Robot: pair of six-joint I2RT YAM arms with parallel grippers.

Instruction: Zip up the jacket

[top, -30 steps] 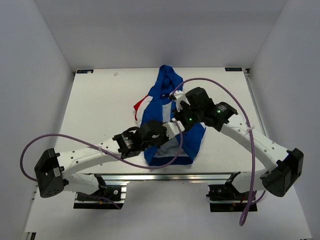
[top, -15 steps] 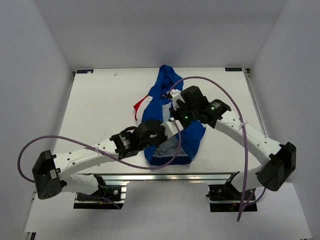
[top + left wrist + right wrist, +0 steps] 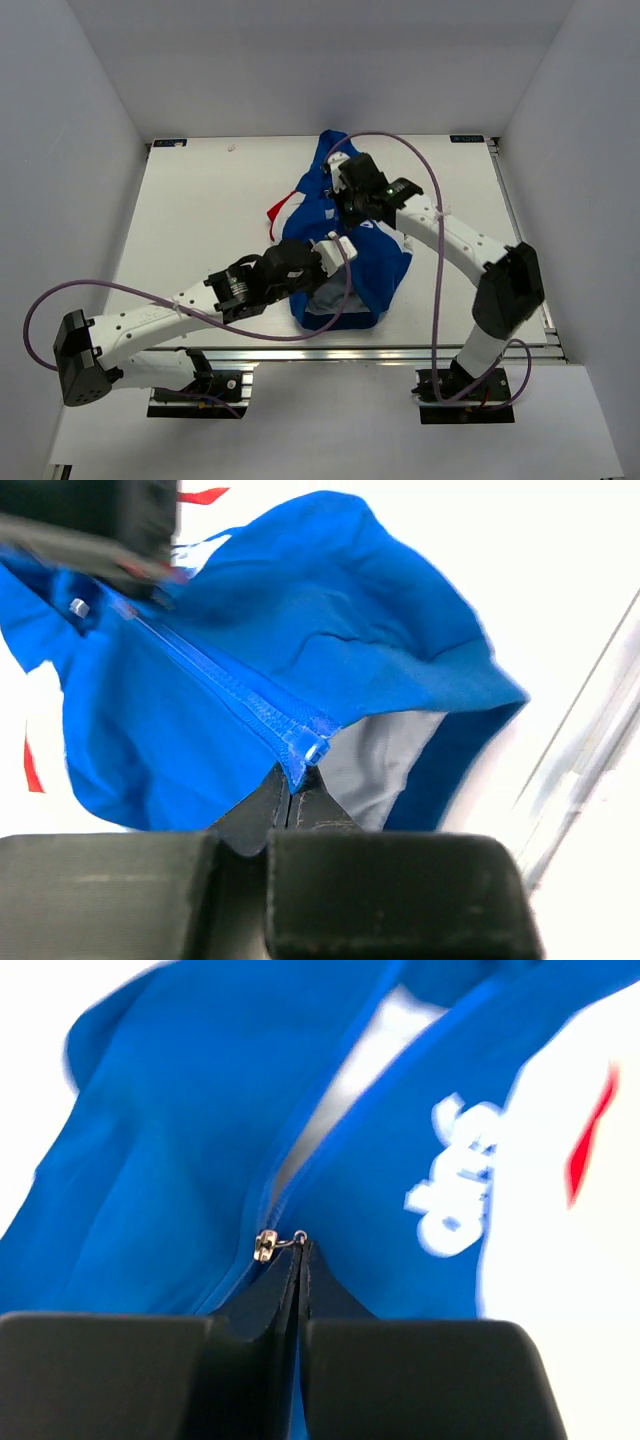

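The royal-blue jacket (image 3: 385, 265) lies on the middle of the table, hood at the far end, with a red-and-white shoulder panel (image 3: 283, 208) at its left. My left gripper (image 3: 338, 247) is shut on the bottom end of the zipper (image 3: 300, 752) at the hem, where the white lining (image 3: 375, 765) shows. My right gripper (image 3: 340, 200) is shut on the zipper pull, with the metal slider (image 3: 266, 1245) just left of its tips (image 3: 302, 1250). The closed zipper runs from the hem up to the slider (image 3: 78, 606). Above the slider the front is open, beside the white lettering (image 3: 455, 1185).
The white table (image 3: 200, 220) is enclosed by white walls on three sides. A metal rail (image 3: 580, 750) runs along its near edge, close to the hem. Purple cables (image 3: 400, 150) loop from both arms, and one hangs over the jacket.
My right gripper has moved up the jacket toward the hood with the zipper pull, and the closed stretch of zipper is longer. My left gripper has stayed at the hem.
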